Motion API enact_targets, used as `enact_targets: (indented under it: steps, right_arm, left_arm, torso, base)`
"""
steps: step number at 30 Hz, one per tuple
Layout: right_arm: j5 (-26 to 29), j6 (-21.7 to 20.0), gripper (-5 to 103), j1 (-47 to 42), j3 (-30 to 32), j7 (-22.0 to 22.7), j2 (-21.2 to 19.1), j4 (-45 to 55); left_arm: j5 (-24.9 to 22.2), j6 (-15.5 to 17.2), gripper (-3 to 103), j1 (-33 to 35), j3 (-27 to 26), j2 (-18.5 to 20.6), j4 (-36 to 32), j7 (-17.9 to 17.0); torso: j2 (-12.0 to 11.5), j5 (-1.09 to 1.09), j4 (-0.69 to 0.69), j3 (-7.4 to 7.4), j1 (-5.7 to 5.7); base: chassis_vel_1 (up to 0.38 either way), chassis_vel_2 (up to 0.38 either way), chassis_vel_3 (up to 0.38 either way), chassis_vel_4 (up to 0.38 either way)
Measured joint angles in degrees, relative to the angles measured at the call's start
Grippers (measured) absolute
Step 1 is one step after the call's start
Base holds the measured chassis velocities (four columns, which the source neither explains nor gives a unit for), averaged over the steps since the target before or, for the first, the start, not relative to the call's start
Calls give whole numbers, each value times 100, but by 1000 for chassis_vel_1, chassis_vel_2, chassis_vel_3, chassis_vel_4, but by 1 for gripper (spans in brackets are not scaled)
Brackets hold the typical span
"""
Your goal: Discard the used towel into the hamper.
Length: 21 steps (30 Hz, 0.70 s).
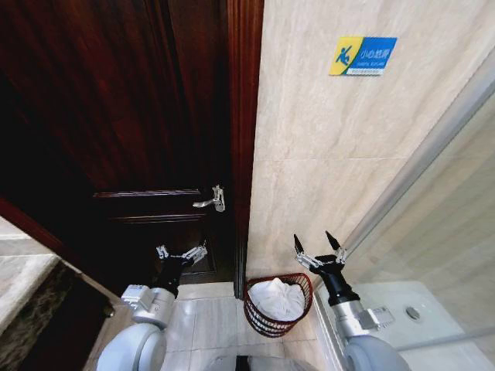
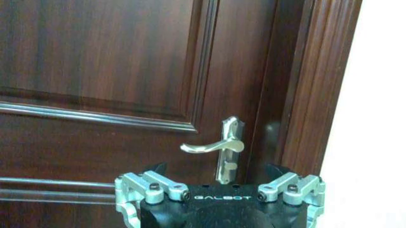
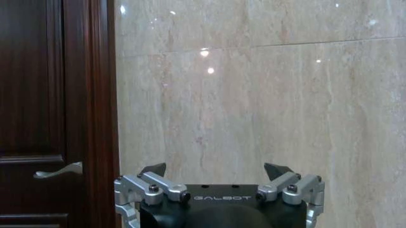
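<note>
The hamper (image 1: 257, 314), a small round reddish-brown slatted basket, stands on the floor against the beige wall, just right of the door frame. A crumpled white towel (image 1: 277, 297) lies inside it. My right gripper (image 1: 314, 241) is raised just above and right of the hamper, open and empty, and faces the wall. In the right wrist view, the right gripper (image 3: 216, 167) has its fingers spread in front of bare tile. My left gripper (image 1: 182, 249) is left of the hamper, open and empty, pointing at the dark door. In the left wrist view, the left gripper (image 2: 219, 168) sits just below the door handle.
A dark wooden door with a silver lever handle (image 1: 210, 201) (image 2: 212, 147) fills the left. A glass shower partition (image 1: 433, 232) and white shower tray (image 1: 402, 297) close off the right. A stone counter edge (image 1: 19, 270) is at the far left. A yellow-blue caution sign (image 1: 362, 56) hangs on the wall.
</note>
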Motion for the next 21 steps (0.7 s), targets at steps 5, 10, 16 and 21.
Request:
enact_targets:
  steps: [5, 10, 16, 21]
  right_arm:
    - [0, 0, 100, 0, -1, 0, 0, 0]
    - [0, 0, 100, 0, -1, 0, 0, 0]
    - [0, 0, 100, 0, -1, 0, 0, 0]
    - [0, 0, 100, 0, -1, 0, 0, 0]
  left_arm:
    - [0, 0, 100, 0, 0, 0, 0, 0]
    - [0, 0, 100, 0, 0, 0, 0, 0]
    - [0, 0, 100, 0, 0, 0, 0, 0]
    - [0, 0, 100, 0, 0, 0, 0, 0]
  torso:
    - [0, -1, 0, 0, 0]
    - [0, -1, 0, 0, 0]
    - [0, 0, 0, 0, 0]
    - [0, 0, 0, 0, 0]
  base:
    - [0, 0, 0, 0]
    - [0, 0, 0, 0]
    - [0, 0, 0, 0]
    - [0, 0, 0, 0]
